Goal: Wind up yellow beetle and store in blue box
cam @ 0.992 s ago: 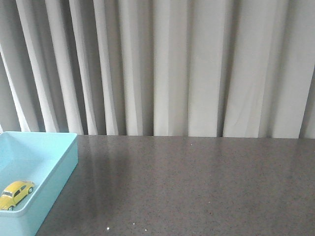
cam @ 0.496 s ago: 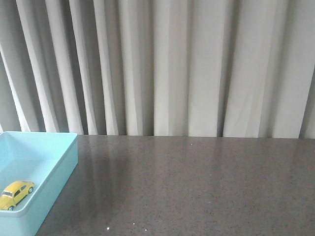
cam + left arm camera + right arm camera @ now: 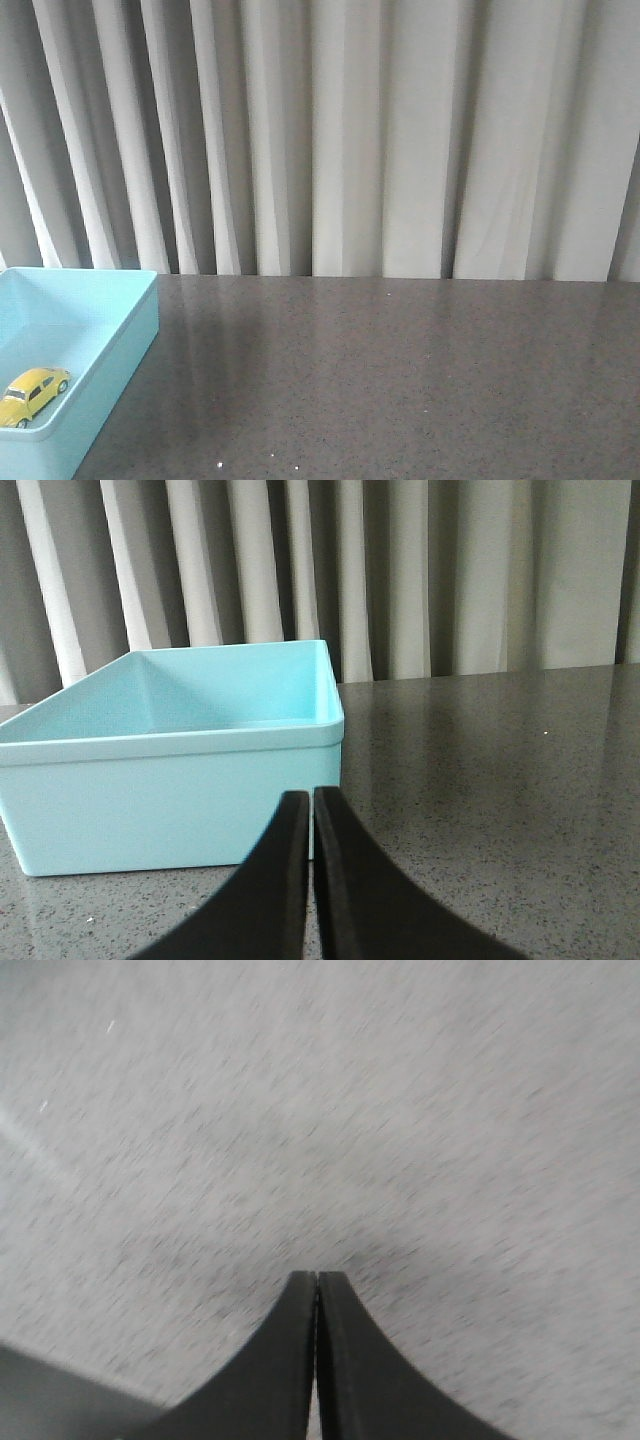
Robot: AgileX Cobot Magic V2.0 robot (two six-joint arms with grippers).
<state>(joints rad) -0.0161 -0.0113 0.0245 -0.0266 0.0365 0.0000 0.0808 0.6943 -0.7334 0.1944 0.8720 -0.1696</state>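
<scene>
The yellow beetle [image 3: 33,395] lies inside the blue box [image 3: 120,345] at the left edge of the front view, near its front right wall. The blue box also shows in the left wrist view [image 3: 170,780], seen from the side, so the beetle is hidden there. My left gripper [image 3: 312,798] is shut and empty, low over the table, a short way in front of the box's outer wall. My right gripper [image 3: 316,1278] is shut and empty, well above the bare grey tabletop [image 3: 330,1110]. Neither gripper shows in the front view.
A dark speckled table [image 3: 400,380] stretches from the box to the right. Pale pleated curtains [image 3: 350,140] hang behind the table's far edge.
</scene>
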